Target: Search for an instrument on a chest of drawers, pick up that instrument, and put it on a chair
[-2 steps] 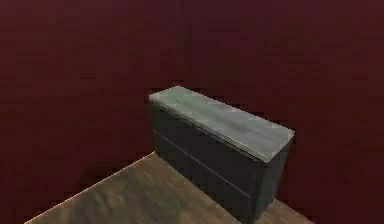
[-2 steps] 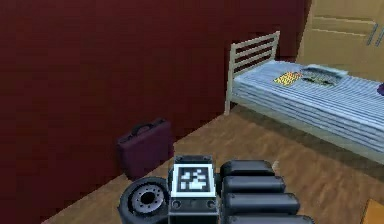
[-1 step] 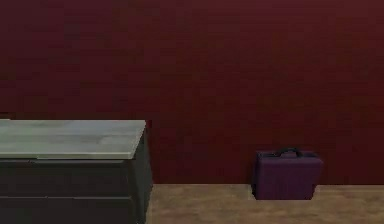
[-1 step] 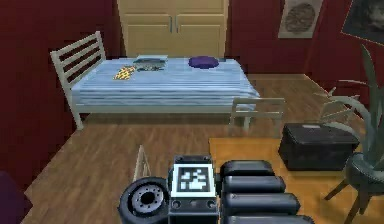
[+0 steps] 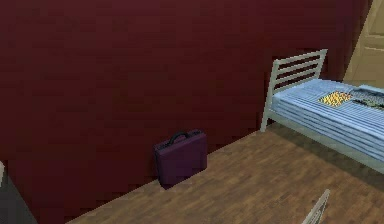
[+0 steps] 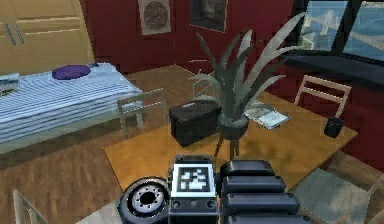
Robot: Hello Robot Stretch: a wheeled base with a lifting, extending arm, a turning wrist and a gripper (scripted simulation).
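The task looks to be at its search stage. The instrument and its chest of drawers are yet to be found, so pickup and placing remain.

A dark purple briefcase (image 5: 181, 157) stands against the dark red wall (image 5: 120, 80), lower middle of the forward view.

In the arm side view's middle, 1 pale wooden chair (image 6: 141, 106) stands left of a brown wooden table (image 6: 290, 142). A 2nd pale chair (image 6: 322, 93) stands at the upper right.

The gripper (image 6: 148, 202) sits at the bottom edge. I cannot tell how its fingers stand or whether it holds anything.

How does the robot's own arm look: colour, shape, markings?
The arm is dark, nearly black, built of blocky stacked segments. At its left sits a white square with black marks, dark-framed, then a round dark disc with a pale grey ring.
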